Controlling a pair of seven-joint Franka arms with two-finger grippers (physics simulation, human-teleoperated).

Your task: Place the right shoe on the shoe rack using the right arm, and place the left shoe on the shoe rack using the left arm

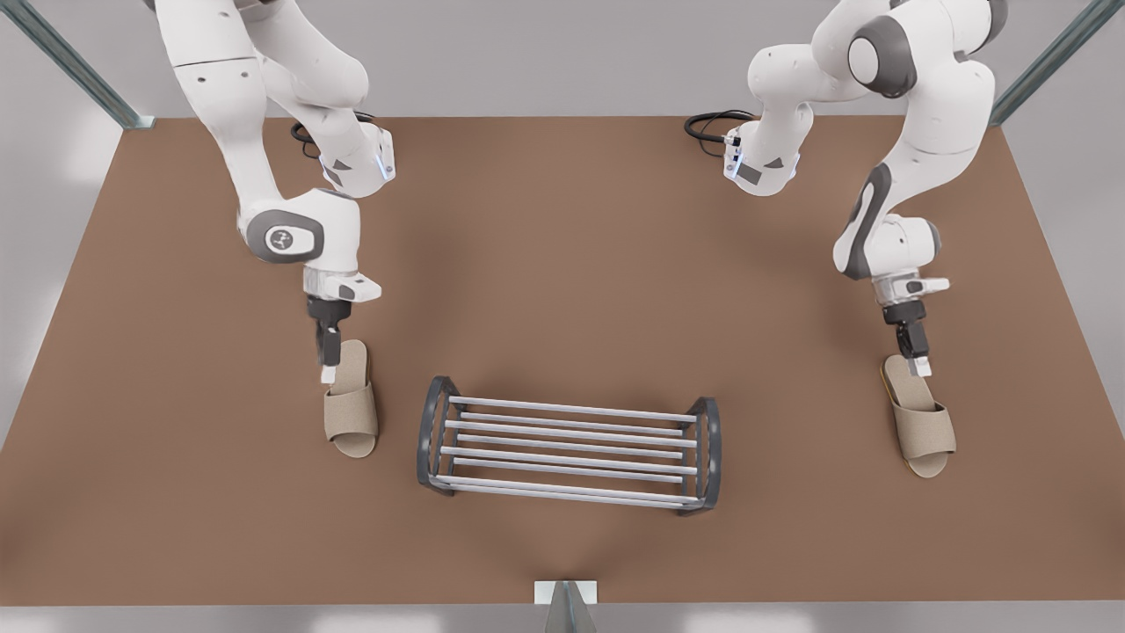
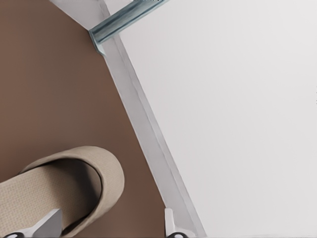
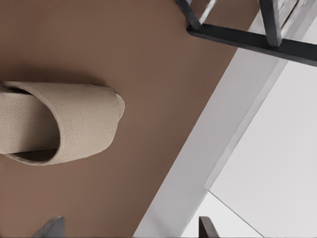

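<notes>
Brown table [image 1: 562, 246], the shoe rack [image 1: 567, 444] in the middle with bare bars. Off the rack's end at the front view's left lies the right shoe [image 1: 353, 413] on the table, the right gripper [image 1: 328, 373] at its heel, fingers spread. Well beyond the rack's other end, the left shoe [image 1: 921, 429] is also on the table, and the left gripper [image 1: 919, 367] is spread over its heel.

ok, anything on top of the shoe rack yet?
No: the shoe rack bars are bare, table visible between them; right shoe and left shoe lie either side.
</notes>
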